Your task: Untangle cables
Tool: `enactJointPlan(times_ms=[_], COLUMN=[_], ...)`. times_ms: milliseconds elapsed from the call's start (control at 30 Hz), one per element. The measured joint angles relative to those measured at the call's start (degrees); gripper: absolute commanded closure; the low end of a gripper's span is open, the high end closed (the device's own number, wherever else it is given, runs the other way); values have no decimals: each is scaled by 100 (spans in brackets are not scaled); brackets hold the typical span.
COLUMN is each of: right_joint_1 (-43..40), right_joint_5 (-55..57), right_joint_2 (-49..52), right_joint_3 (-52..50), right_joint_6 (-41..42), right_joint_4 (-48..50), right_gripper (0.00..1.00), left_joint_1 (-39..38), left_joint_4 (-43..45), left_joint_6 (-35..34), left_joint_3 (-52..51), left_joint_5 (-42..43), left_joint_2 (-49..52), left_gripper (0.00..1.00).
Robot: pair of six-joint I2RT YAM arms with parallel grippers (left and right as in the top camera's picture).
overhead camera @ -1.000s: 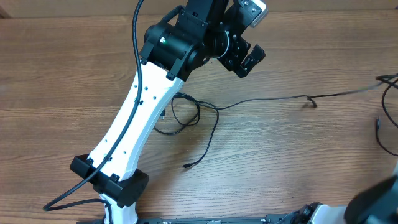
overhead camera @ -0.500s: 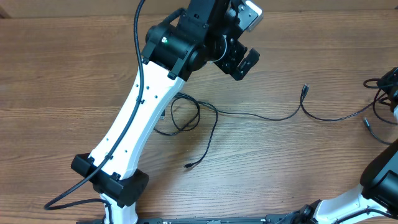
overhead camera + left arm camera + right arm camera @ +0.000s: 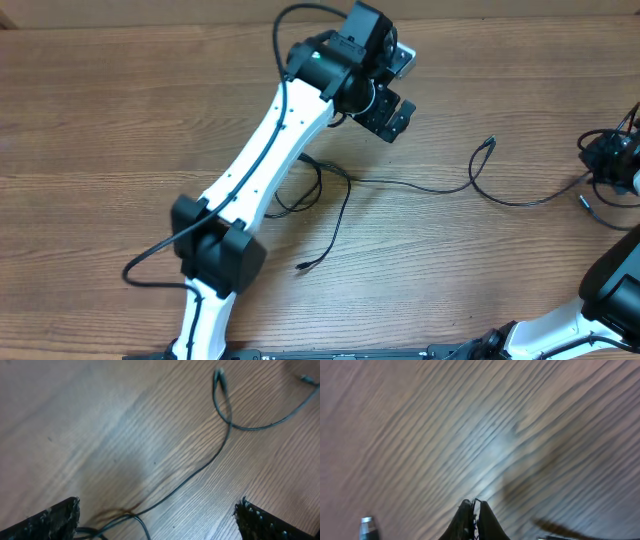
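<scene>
I have the wooden table [image 3: 100, 120] mostly bare. The left arm [image 3: 260, 150] stretches diagonally across it, and the right arm [image 3: 615, 285] shows only at the lower right edge. The left claw [image 3: 390, 112] hangs above the table with its jaws spread wide, holding nothing. The right claw [image 3: 608, 160], at the far right, is pinched shut. The long cable [image 3: 430, 187] runs right up to it, so I judge it has that cable nipped, though my wrist view there is too blurred to confirm.

The cables lie mid-table: a knot of loops [image 3: 300, 190] partly under the left arm, the long cable snaking right from it, and a short tail [image 3: 335, 225] ending in a small plug [image 3: 300, 267]. A second plug [image 3: 489, 143] sits at a bend in the long cable.

I'd call this mid-separation, with one strand drawn out and the loops crossed. Next I want the left claw down on the long cable, right of the loops, while the right claw pulls away.
</scene>
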Motion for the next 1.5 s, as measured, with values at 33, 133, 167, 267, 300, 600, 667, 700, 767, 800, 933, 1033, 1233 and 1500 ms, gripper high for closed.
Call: enactJointPlan(times_ms=[33, 133, 167, 267, 300, 600, 667, 700, 767, 800, 933, 1033, 1233, 1500], right_joint_1=[0, 0, 0, 0, 0, 0, 0, 0, 0, 0, 0, 0, 0, 0], right_joint_5=[-94, -245, -284, -361, -365, -396, -396, -376, -334, -319, -282, -271, -271, -264], right_joint_2=[0, 0, 0, 0, 0, 0, 0, 0, 0, 0, 0, 0, 0, 0], right_joint_3=[0, -4, -4, -4, -4, -15, -15, -15, -15, -15, -15, -15, -15, -15], right_joint_6=[157, 463, 560, 739, 754, 885, 898, 903, 905, 905, 905, 905, 905, 907], right_joint_4=[-11, -72, -83, -31, -17, 442, 566, 632, 715, 750, 811, 813, 809, 761], right_gripper=[96, 96, 96, 96, 96, 92, 92, 92, 92, 92, 92, 92, 92, 92], left_joint_1=[0, 0, 2, 2, 0, 0, 0, 0, 2, 2, -4, -55, -382, -835], left_joint_4=[-7, -11, -13, -17, -31, 79, 92, 94, 105, 107, 164, 168, 197, 275], left_joint_6=[-48, -166, -195, -299, -326, -529, -544, -560, -573, -560, -111, 557, 1537, 2090], left_joint_3=[0, -2, -2, -7, -9, -81, -81, -81, -81, -81, -81, -81, -81, -389], left_joint_5=[9, 44, 48, 66, 66, 70, 66, 66, 66, 66, 262, 647, 1113, 588], left_joint_2=[90, 378, 494, 791, 881, 1130, 1130, 1130, 1130, 1130, 1130, 1130, 1130, 1130], left_gripper=[0, 0, 0, 1, 8, 16, 3, 0, 0, 0, 0, 0, 0, 0])
